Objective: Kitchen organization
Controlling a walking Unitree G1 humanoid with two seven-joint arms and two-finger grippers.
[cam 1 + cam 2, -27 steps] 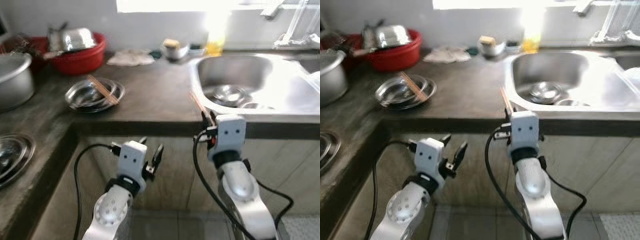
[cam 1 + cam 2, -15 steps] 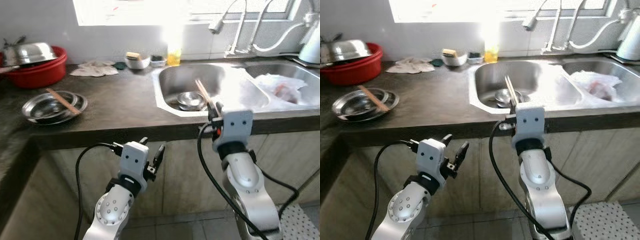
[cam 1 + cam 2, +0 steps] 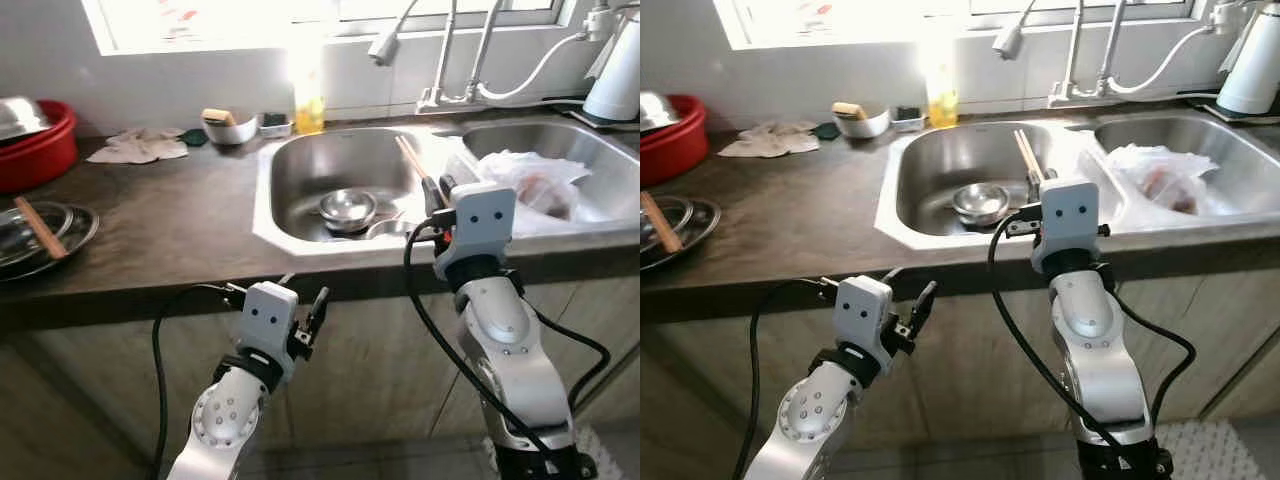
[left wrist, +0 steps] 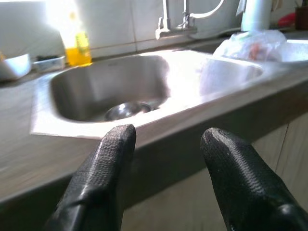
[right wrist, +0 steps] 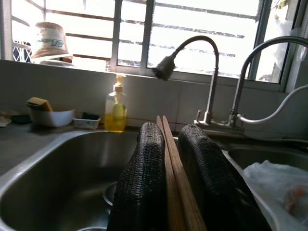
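Chopsticks (image 5: 174, 175), pale wooden pair, clamped in right hand (image 5: 178, 187).

left sink basin (image 3: 300, 175): open from above, floor partly taken up; a steel bowl (image 3: 347, 208) sits near its middle. far side blocked by two faucets (image 3: 440, 50) and a soap bottle (image 3: 308, 85). right basin (image 3: 590, 150): a plastic bag (image 3: 535, 180) takes up much of it. dark counter (image 3: 170, 215) left of the sink: bare stretch; rag (image 3: 140, 146) and small dishes (image 3: 232, 125) along the far wall.
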